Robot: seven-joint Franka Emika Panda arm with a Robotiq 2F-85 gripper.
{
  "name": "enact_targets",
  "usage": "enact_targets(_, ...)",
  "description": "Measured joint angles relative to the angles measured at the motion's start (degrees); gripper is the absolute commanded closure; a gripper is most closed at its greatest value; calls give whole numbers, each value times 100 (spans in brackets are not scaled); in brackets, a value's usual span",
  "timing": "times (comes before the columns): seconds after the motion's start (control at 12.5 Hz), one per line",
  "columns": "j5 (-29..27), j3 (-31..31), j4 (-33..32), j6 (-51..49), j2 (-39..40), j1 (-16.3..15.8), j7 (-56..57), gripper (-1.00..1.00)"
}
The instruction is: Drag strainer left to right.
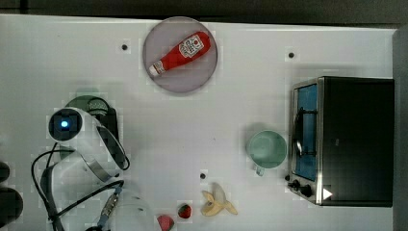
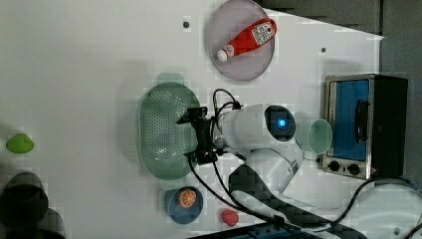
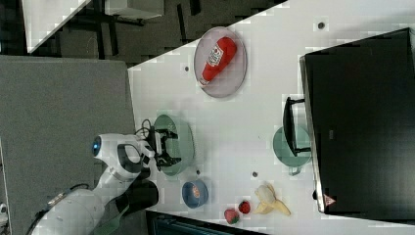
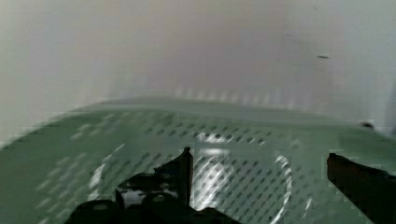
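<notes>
Gripper [image 2: 195, 135] hangs with its fingers spread wide over the perforated floor of the mint-green strainer [image 2: 159, 132], gripping nothing.

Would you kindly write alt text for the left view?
A white robot arm holds its open gripper over a mint-green strainer on a white table. Nearby are a ketchup bottle on a plate, a blue bowl and a toaster oven.

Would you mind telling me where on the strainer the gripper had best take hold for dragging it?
Probably the long side wall of the strainer, from above. The open gripper hangs over that rim in the left view. The wall is thin and upright, so one finger can drop inside and one outside.
</notes>
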State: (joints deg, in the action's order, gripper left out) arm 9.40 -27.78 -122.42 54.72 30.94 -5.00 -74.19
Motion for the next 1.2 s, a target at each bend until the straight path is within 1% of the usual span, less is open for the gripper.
enact_targets(0.16,30,262,-56,-39,64,-197,-39,-100)
enact_targets(0.24,121,283,-67,-39,98,-204,-50,-100)
enact_targets(0.4,20,378,-101,11,64,-222,-112,-100)
enact_targets(0.48,134,434,-112,36,8,-233,-112,-100)
enact_targets(0.72,71,532,-145,129,-145,-207,-118,-100)
enact_targets(0.8,-66,604,-145,229,-143,-233,-112,-100)
enact_targets(0.88,-61,736,-201,232,-182,-273,-112,-100)
enact_targets(1.04,33,996,-615,196,-485,-220,-112,-100)
enact_targets(1.2,73,1155,-951,319,-727,-42,-101,-100)
